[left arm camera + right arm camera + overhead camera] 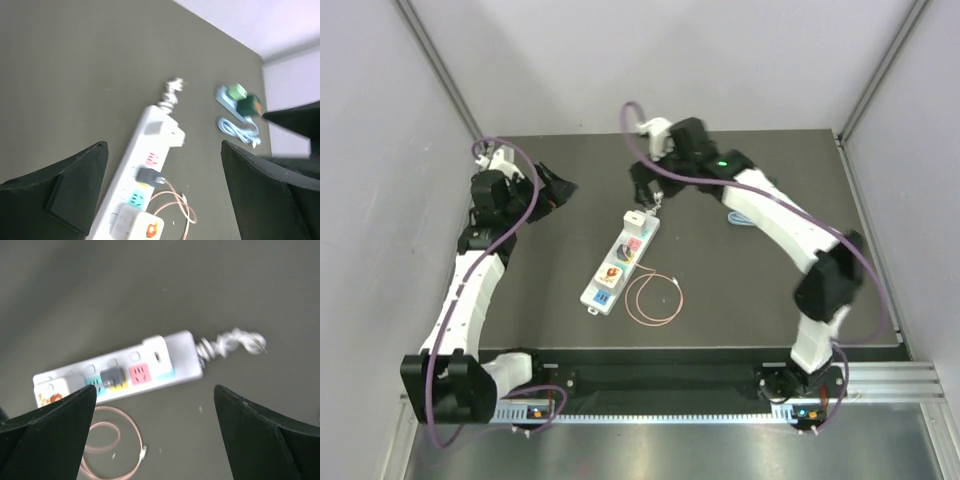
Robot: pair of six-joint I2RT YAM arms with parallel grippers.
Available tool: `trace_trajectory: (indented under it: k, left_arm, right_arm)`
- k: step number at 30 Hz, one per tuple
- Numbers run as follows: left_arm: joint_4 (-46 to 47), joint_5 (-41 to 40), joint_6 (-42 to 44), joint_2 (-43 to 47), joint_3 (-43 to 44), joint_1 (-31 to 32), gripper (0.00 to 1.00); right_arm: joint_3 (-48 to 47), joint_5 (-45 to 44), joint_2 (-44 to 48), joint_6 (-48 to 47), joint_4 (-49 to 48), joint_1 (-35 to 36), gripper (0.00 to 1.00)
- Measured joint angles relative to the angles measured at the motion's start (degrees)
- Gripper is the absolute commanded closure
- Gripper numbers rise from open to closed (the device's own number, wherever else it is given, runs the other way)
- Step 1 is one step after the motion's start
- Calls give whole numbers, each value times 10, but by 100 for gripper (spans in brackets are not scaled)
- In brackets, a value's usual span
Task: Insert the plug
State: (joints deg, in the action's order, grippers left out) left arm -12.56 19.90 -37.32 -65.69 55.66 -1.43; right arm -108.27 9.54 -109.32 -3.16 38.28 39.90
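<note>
A white power strip [620, 262] [150, 145] [165, 357] lies in the middle of the dark table. A grey plug [150, 176] [111, 376] sits in the strip's yellow socket, and its pink cable [655, 298] [175, 205] [115, 440] loops on the table beside it. A white adapter with an orange logo [135, 227] [49, 392] is plugged in at the strip's near end. My left gripper [558, 190] [163, 145] hangs open to the far left of the strip, holding nothing. My right gripper [645, 195] [154, 390] is open above the strip's far end, also empty.
The strip's coiled white cord [171, 92] [230, 342] lies past its far end. A green adapter [239, 92], a dark adapter [250, 106] and a bundled light-blue cable [240, 130] [738, 215] sit on the right. Grey walls enclose the table.
</note>
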Motion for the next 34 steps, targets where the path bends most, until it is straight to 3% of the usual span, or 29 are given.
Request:
trace_trajectory:
  k: [6, 9, 17, 22, 34]
  left_arm:
    - [-15, 15, 61, 30, 29, 107, 1]
    - [-20, 44, 88, 29, 43, 157, 1]
    - [4, 130, 92, 80, -17, 174, 1]
    - [27, 145, 90, 124, -28, 174, 1]
    - [39, 142, 104, 141, -26, 174, 1]
  right_arm:
    - [247, -40, 275, 133, -80, -107, 0]
    - [381, -59, 411, 189, -125, -118, 0]
    - [554, -132, 648, 280, -137, -109, 0]
    - [584, -158, 699, 304, -140, -109, 0]
    - [583, -171, 667, 313, -158, -109, 0]
